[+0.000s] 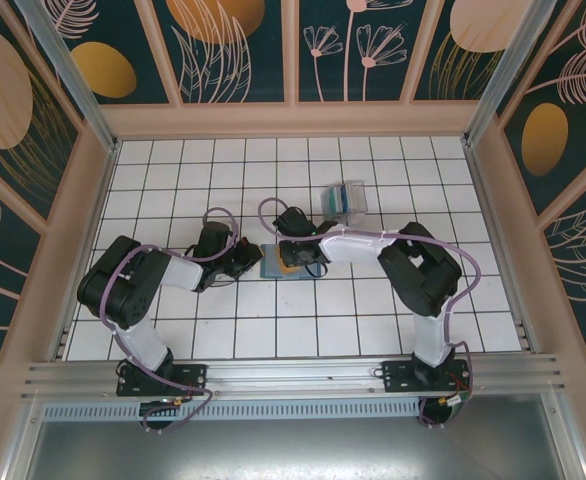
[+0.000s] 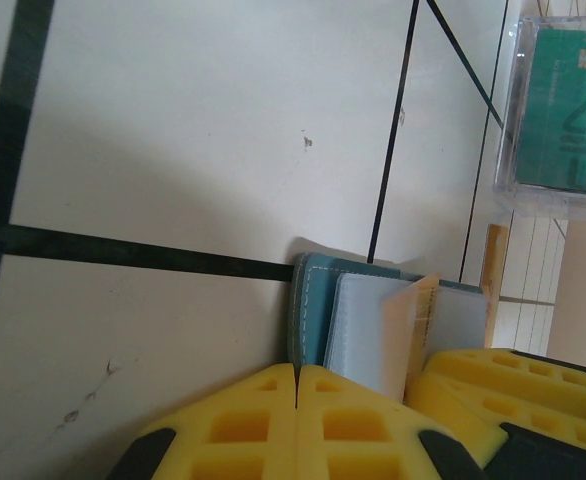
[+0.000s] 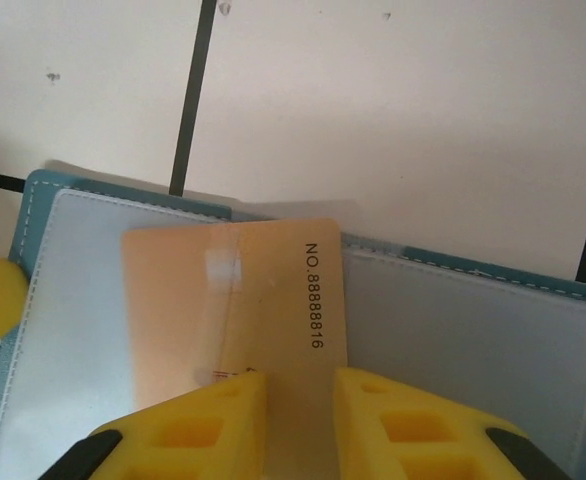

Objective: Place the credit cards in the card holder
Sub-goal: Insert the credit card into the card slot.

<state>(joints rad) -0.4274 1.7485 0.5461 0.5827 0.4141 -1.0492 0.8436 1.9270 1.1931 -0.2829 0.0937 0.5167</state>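
Tan-orange card partly in open card holder, right jaws part open over it, left jaws closed.

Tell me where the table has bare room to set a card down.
Free: the tiled table along the far-left wall, and the near strip between both arm bases. Crowded: the centre, where both jaws meet over the card holder and tan card, and around the clear box.

Smooth, faintly glossy tan-orange plastic credit card with printed black digits, matt blue-grey card holder with pale stitched seams, clear glossy plastic box, yellow foam-like gripper fingers, matt white tiled table, brushed metal rail
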